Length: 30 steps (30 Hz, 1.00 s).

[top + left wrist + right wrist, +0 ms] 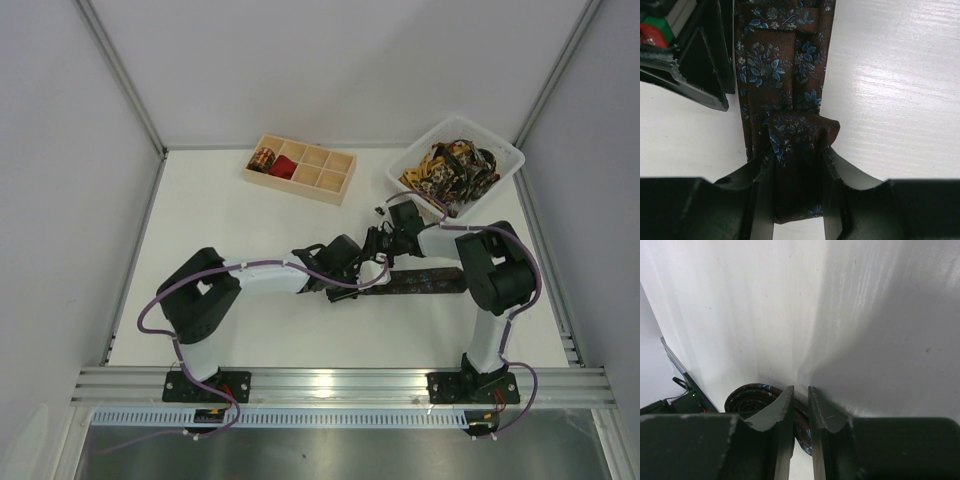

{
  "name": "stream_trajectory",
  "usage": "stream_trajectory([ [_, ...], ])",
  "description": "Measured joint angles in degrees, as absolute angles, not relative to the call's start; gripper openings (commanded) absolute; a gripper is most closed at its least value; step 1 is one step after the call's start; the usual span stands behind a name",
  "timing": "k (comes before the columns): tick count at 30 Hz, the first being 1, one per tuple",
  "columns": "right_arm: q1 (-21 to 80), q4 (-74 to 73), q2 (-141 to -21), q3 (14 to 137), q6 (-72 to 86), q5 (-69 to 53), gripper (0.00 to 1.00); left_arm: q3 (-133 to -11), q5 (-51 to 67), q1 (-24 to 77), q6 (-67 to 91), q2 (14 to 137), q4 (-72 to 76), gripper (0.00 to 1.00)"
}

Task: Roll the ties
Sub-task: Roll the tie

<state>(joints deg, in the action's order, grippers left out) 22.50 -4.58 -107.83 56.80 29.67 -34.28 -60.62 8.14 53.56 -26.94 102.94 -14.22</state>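
Left fingers (759,192) pinch brown floral tie (785,75); right fingers (782,422) narrow at its coil (747,397), grip unclear

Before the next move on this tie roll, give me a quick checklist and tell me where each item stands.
1. Left pincer clamped on the brown tie: ok, fabric is bunched in its grip.
2. Right pincer holding the rolled end: cannot tell; its jaws stand nearly together beside it.
3. Unrolled length lying straight on the table: ok.
4. Free compartment in the wooden tray: ok, several show bare.
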Motion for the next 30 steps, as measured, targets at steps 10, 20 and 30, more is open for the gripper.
stream_trajectory([
  [10,22.8,-3.3,-106.2,53.6,30.0,-34.8,0.2,-60.6,7.2,53.6,-26.4,102.9,-14.2,0.4],
  [20,22.8,-1.3,-105.7,51.7,30.0,-36.5,0.2,-59.6,6.3,53.5,-25.3,101.5,-14.7,0.44],
  [30,22.8,-0.9,-104.9,50.4,30.0,-37.0,0.2,-59.7,6.2,53.3,-24.0,101.6,-15.1,0.44],
])
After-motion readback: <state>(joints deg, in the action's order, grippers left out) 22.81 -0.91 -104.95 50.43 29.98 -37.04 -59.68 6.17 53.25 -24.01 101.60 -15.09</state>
